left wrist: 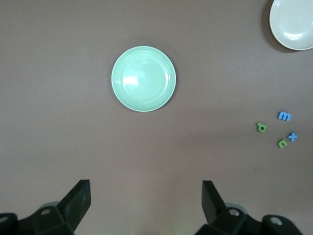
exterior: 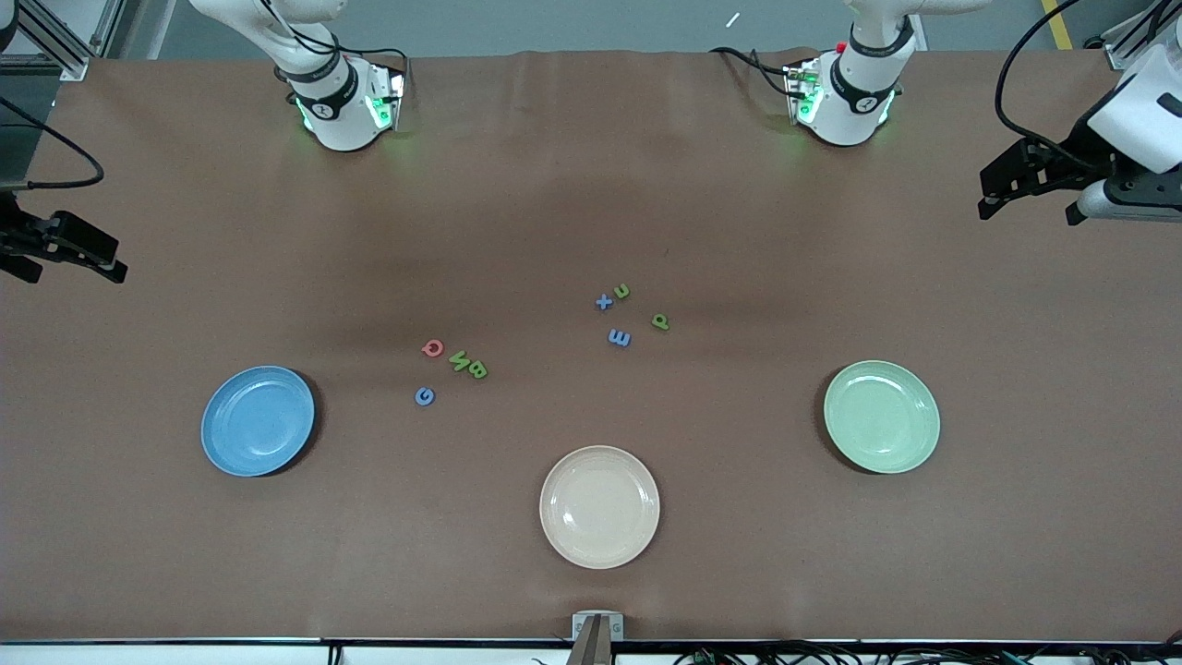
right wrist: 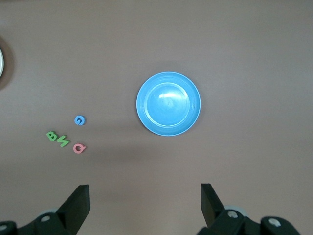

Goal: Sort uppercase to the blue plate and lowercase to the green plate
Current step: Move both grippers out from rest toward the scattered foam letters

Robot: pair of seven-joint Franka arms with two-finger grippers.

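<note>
Your four flat uppercase toy letters lie loose on the brown surface (exterior: 591, 185): the red Q (exterior: 432, 348), the green N (exterior: 459, 360) touching the green B (exterior: 477, 370) in a short row slanting toward the front camera, and the blue G (exterior: 424, 396) nearest it. They sit beside the round blue plate (exterior: 258, 420), toward the right arm's end. Your lowercase blue x (exterior: 604, 301), green u (exterior: 621, 292), green p (exterior: 660, 321) and blue m (exterior: 619, 338) cluster nearer the round mint-green plate (exterior: 882, 417). A cream plate (exterior: 599, 506) sits nearest the camera. Both arms wait: the left end effector (left wrist: 146, 198) and right end effector (right wrist: 145, 198) hang spread wide, holding nothing.
</note>
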